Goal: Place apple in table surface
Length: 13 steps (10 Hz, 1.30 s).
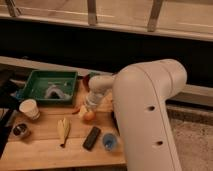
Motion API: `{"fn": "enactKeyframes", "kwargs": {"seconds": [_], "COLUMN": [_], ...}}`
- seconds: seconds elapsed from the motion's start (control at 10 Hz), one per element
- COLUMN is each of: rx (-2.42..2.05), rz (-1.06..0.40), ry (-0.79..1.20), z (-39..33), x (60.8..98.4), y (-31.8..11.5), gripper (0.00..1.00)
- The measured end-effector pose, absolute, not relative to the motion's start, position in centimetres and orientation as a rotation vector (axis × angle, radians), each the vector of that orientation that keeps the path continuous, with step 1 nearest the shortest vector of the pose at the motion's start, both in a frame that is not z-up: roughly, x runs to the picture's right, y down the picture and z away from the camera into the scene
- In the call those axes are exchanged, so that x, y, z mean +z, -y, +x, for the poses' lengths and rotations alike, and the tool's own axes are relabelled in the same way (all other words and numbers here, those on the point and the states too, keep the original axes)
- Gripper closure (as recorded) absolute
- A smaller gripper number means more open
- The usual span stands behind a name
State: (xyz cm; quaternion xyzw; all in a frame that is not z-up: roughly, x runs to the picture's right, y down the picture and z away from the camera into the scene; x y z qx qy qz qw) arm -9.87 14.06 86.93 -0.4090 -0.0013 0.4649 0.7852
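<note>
Table surface (40,150), light wooden planks, bearing: green tray (50,86), paper cup (30,108), dark tin (20,131), yellow banana-shaped item (63,129), black oblong (91,137), blue cup (109,141), apple (89,116) just under gripper (90,104)
</note>
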Motion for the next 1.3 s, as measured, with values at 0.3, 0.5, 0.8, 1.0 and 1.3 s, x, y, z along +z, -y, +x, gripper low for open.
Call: {"fn": "enactKeyframes", "kwargs": {"seconds": [0.3,0.5,0.8,1.0,1.3], "rx": [0.997,0.995,0.987,0.99,0.995], "rz": [-0.845,-0.802,-0.722,-0.672,-0.684], "ry": [0.0,0.017,0.052,0.076,0.077], "z": [-9.5,-9.2,-8.8,-8.3,-8.1], "x": [86.3,84.6,81.2,79.3,79.0], "y": [-13.5,-11.8,-8.5,-6.6,-6.4], "gripper": [0.82,0.99,1.0,1.0,1.0]}}
